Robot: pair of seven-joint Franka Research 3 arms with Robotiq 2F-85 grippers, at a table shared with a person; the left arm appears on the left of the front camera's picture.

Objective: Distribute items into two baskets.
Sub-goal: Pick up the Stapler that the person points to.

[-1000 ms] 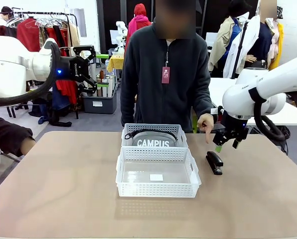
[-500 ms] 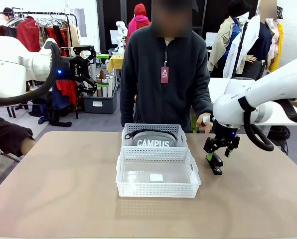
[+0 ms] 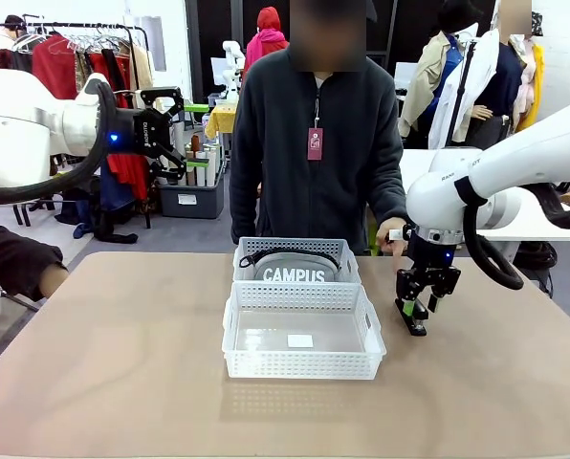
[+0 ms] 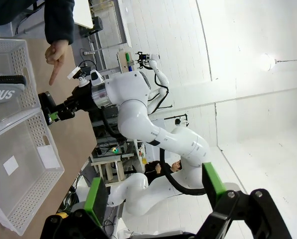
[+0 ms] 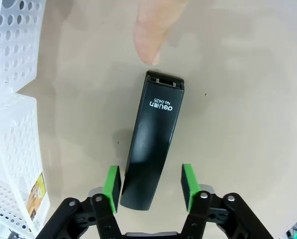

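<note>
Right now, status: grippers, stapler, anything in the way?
Right gripper open, green pads straddling small black stapler on table. Left gripper open, raised. Person's fingertip at stapler's far end.
</note>
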